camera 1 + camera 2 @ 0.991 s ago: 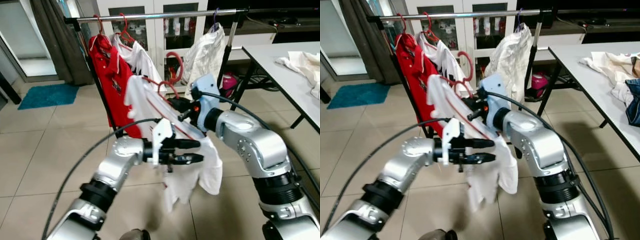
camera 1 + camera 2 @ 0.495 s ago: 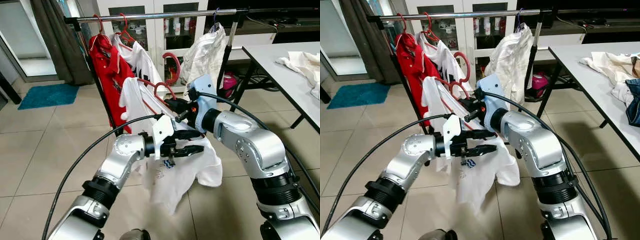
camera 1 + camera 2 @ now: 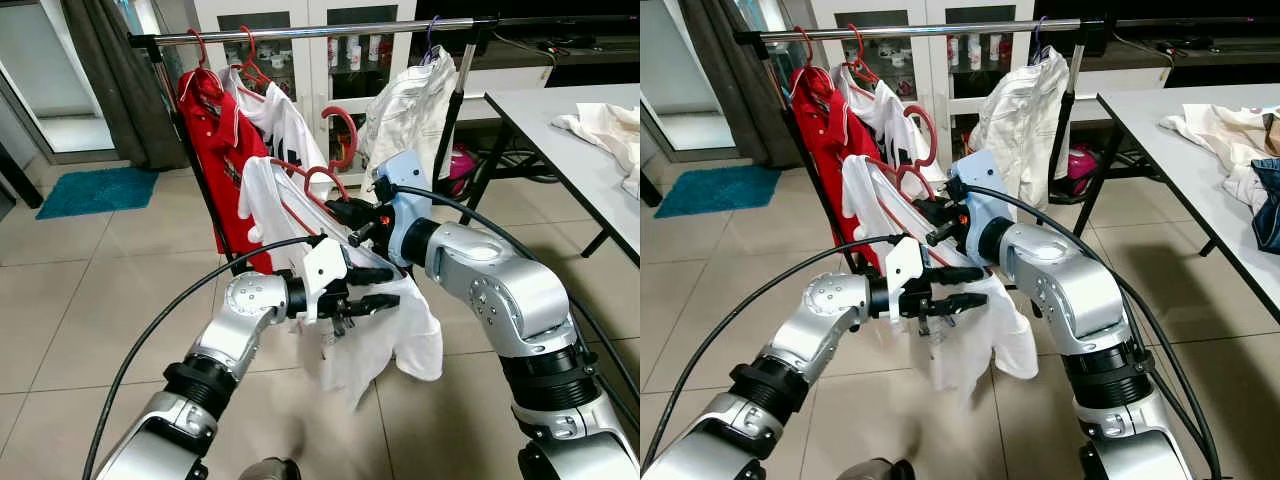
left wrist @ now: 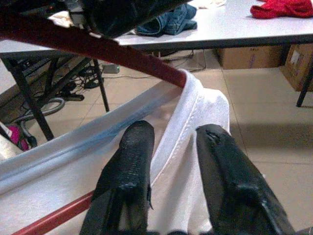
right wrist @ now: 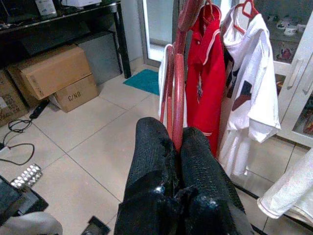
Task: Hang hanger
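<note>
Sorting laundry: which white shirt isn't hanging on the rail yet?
The white shirt on the red hanger held by the right gripper; the others hang from the rail.

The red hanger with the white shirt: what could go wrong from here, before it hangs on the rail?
1. The right gripper pinches only the thin red hanger, so it may twist or slip.
2. The left gripper straddles the white shirt at the shoulder; a pull could drag it off.
3. The rail already carries clothes, so the hook may snag.
</note>
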